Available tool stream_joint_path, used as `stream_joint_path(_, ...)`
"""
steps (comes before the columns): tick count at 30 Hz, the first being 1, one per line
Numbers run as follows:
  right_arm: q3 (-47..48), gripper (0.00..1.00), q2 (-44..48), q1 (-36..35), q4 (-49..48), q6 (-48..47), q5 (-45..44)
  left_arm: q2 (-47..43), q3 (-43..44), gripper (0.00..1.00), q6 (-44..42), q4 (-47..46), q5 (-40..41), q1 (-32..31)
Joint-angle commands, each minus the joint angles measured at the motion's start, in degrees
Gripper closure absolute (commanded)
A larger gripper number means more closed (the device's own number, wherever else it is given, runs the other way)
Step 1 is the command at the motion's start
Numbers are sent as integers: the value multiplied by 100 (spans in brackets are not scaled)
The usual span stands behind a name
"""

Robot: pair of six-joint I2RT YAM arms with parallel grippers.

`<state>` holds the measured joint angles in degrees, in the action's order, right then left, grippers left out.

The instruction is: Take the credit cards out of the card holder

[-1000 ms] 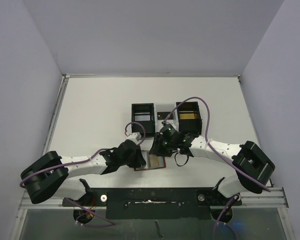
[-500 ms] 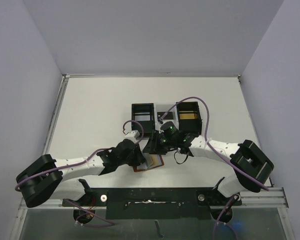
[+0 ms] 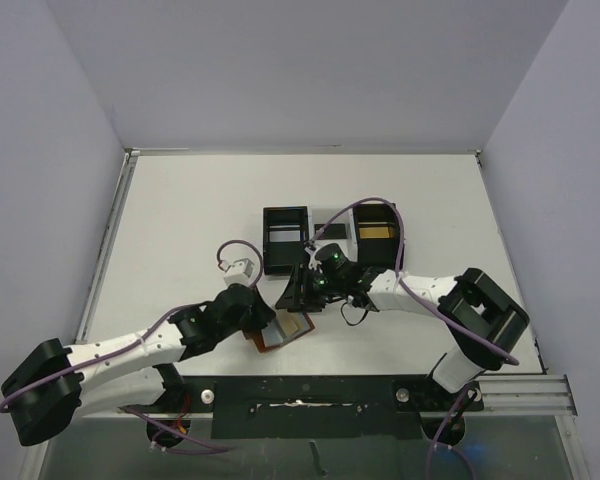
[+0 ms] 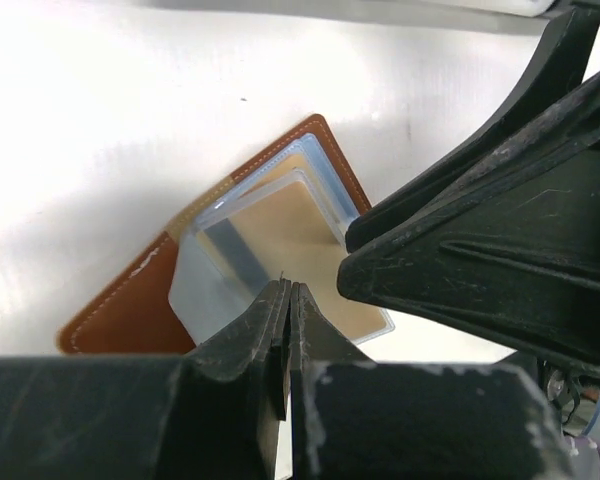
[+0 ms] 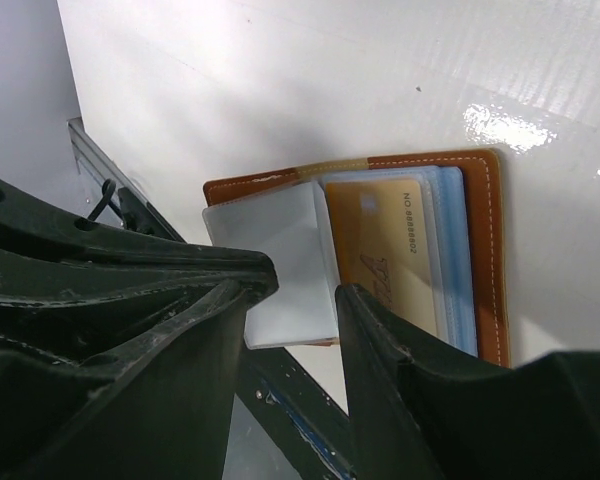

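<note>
The card holder (image 3: 265,340) lies open on the table near the front edge, brown leather with clear sleeves; it also shows in the left wrist view (image 4: 120,310) and the right wrist view (image 5: 485,250). A gold credit card (image 5: 385,250) sits in its sleeves, and shows in the left wrist view (image 4: 290,225) too. My left gripper (image 4: 288,290) is shut, its tips on the clear sleeves; I cannot tell if it pinches one. My right gripper (image 5: 300,290) is open, straddling a raised clear sleeve flap (image 5: 275,265). From above, the left gripper (image 3: 268,318) and right gripper (image 3: 298,292) meet over the wallet.
A black-and-white three-compartment tray (image 3: 285,215) stands behind the wallet. Its right compartment holds a gold card (image 3: 377,232). The black rail of the arm mount (image 3: 300,395) runs along the near table edge, close to the wallet.
The left arm has drawn back to the left and nearer. The wallet has shifted left and turned. The right gripper has followed it to the left.
</note>
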<state>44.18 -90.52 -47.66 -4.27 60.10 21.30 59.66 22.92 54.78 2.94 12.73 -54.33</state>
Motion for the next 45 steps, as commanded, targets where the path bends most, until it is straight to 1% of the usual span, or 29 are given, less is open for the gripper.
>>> stream_joint_path(1,116,58,-140,-15,-607,109,376,-446,-166,100,425,409,525,-17)
stream_joint_path(6,177,58,-364,-53,-985,246,674,-783,-250,100,658,820,843,-17)
stream_joint_path(9,194,58,-495,-81,-1298,349,875,-968,-191,100,827,1217,1131,-17)
stream_joint_path(15,260,60,-682,-162,-1520,430,1030,-1299,-152,100,1146,1819,1512,-17)
stream_joint_path(21,352,61,-821,-292,-1752,455,1270,-1461,-483,100,1820,2061,1515,-8)
stream_joint_path(24,403,62,-904,-390,-1842,444,1415,-1627,-718,100,2136,2146,1526,-8)
stream_joint_path(28,474,63,-1017,-527,-1888,431,1518,-1942,-806,100,2399,2360,1657,1)
stream_joint_path(34,585,65,-1190,-665,-2042,444,1744,-2134,-907,100,2628,2492,1675,18)
stream_joint_path(45,785,65,-1417,-877,-2241,419,2170,-2028,-940,100,2855,2625,1673,45)
